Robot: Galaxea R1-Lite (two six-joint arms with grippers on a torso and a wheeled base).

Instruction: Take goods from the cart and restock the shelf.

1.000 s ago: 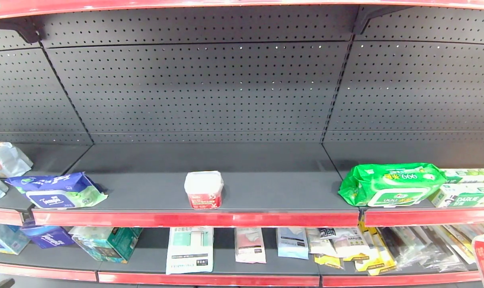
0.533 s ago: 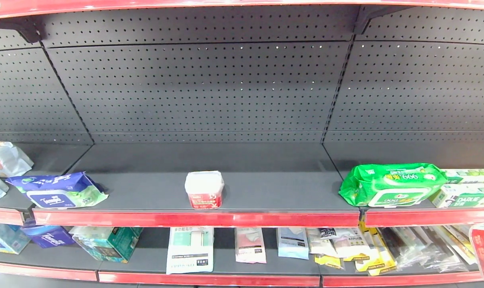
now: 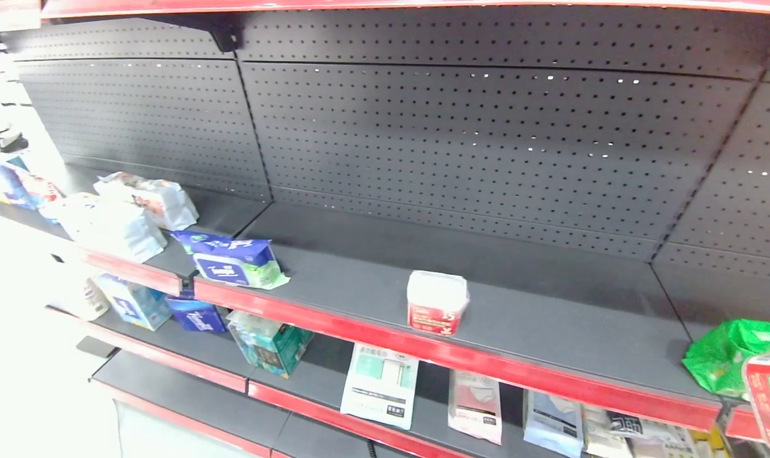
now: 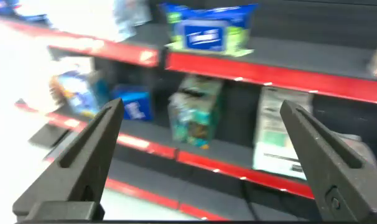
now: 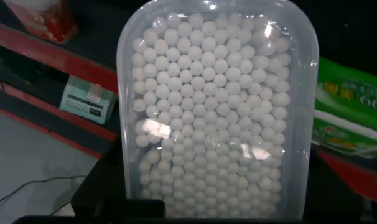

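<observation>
Now the head camera is pointing further left than half a second ago: the whole shelf (image 3: 550, 331) is running slantwise across the view, more white packs (image 3: 114, 226) are showing at its left end, and the goods themselves are sitting as before. The right gripper (image 5: 216, 199) is hanging low at the right, before the shelf edge, clamping the bead tub (image 5: 216, 106), which has a clear rounded plastic lid, small white beads packed inside and a red label. The left gripper (image 4: 201, 155) is holding its black tapered fingers wide apart, empty, facing the lower shelves (image 4: 226, 169). A matching small tub (image 3: 437, 301) is standing upright mid-shelf. A crinkly green wipes pack (image 3: 725, 355) is lying near the held one.
</observation>
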